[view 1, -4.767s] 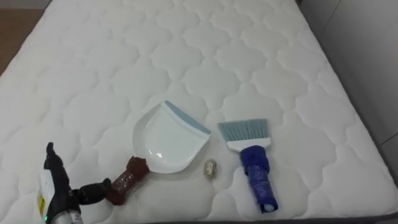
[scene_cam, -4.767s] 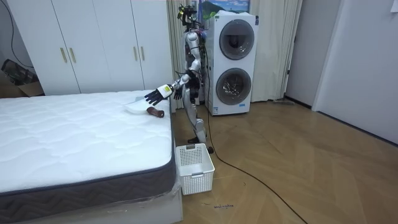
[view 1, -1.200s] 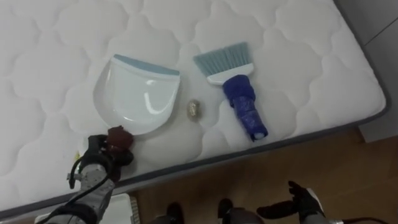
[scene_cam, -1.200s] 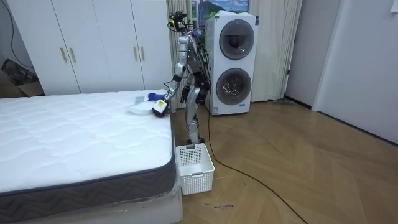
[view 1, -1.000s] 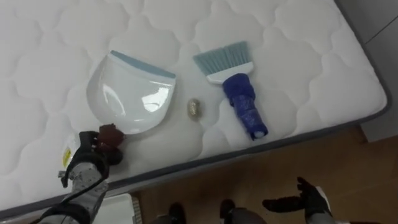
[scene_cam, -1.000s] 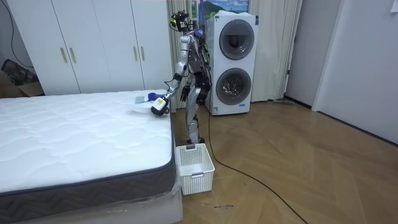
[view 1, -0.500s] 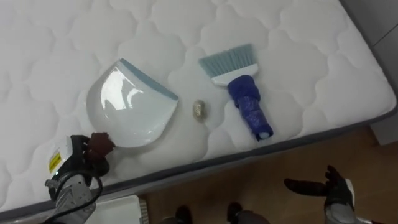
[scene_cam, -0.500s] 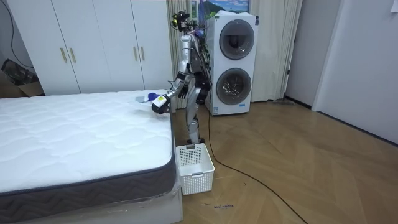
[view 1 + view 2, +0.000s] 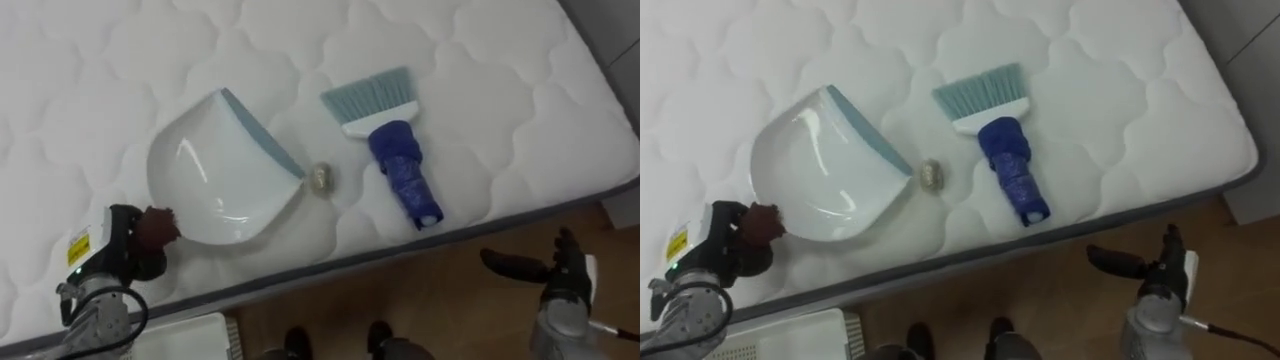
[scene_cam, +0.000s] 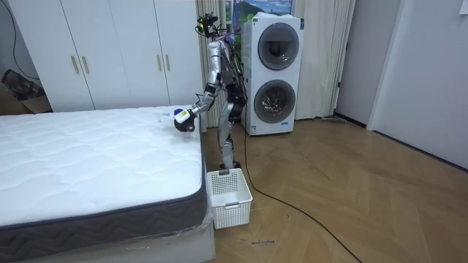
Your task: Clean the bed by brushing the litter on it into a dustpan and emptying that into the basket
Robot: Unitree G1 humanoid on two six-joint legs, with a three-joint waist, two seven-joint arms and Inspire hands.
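**Dustpan in left grip, lip at the debris**

Stance: in the room view the robot stands upright at the corner of the bed (image 10: 102, 157), on the side nearest the stacked washing machines (image 10: 276, 73). A white basket (image 10: 229, 196) sits on the floor at the bed's side, just by its feet.

Left robot hand (image 9: 115, 248): clenched round the brown handle of the white dustpan (image 9: 215, 170), near the mattress edge closest to the robot. The pan's blue-grey lip runs diagonally and faces the brush. I cannot tell whether the pan lies flat on the mattress or is lifted off it.

Debris: one small pale crumpled ball (image 9: 320, 178) lies on the mattress at the lower end of the lip, touching it or just beside it; which of the two I cannot tell.

Brush (image 9: 392, 150): it lies flat on the mattress beside the ball, apart from it. Pale blue bristles point away from the robot; blue handle points toward the bed's edge.

Right robot hand (image 9: 552, 272): released, fingers straight, holding nothing. It hangs over the wooden floor, off the bed's edge and well apart from the brush.
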